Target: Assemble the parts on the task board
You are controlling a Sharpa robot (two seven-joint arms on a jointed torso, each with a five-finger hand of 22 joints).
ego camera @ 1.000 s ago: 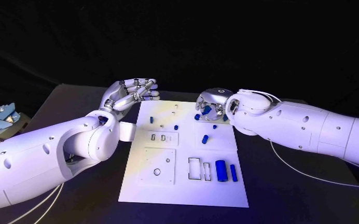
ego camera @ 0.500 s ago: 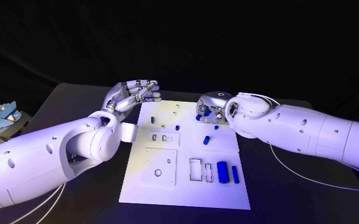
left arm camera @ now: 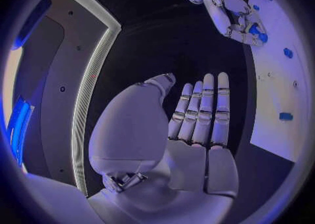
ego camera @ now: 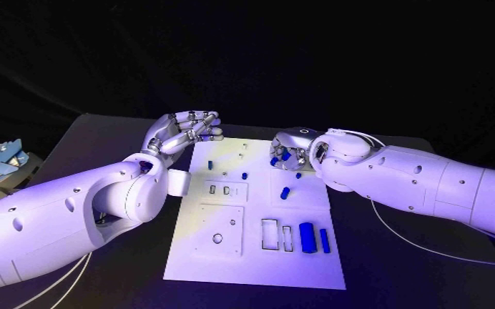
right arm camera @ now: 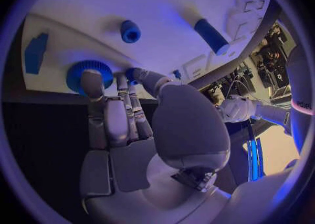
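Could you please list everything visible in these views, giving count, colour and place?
Task board: one, white, middle of the table.
Table: one, black, under the board.
Large cylinder: one, blue, lying on the board's near right part.
Slim bar: one, blue, beside that cylinder.
Ribbed disc: one, blue, at the right hand's fingertips.
Left hand: silver, raised by the board's far left corner, holding nothing.
Right hand: silver, over the board's far right part.

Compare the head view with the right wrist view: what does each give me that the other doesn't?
Head view alone: the whole board, its rectangular cutouts and the two blue bars at the near right. Right wrist view alone: the right robot hand's fingertips at a round ribbed blue part, plus a blue plug close by. Both: the board, the blue cylinder and both robot hands, the left raised and empty.
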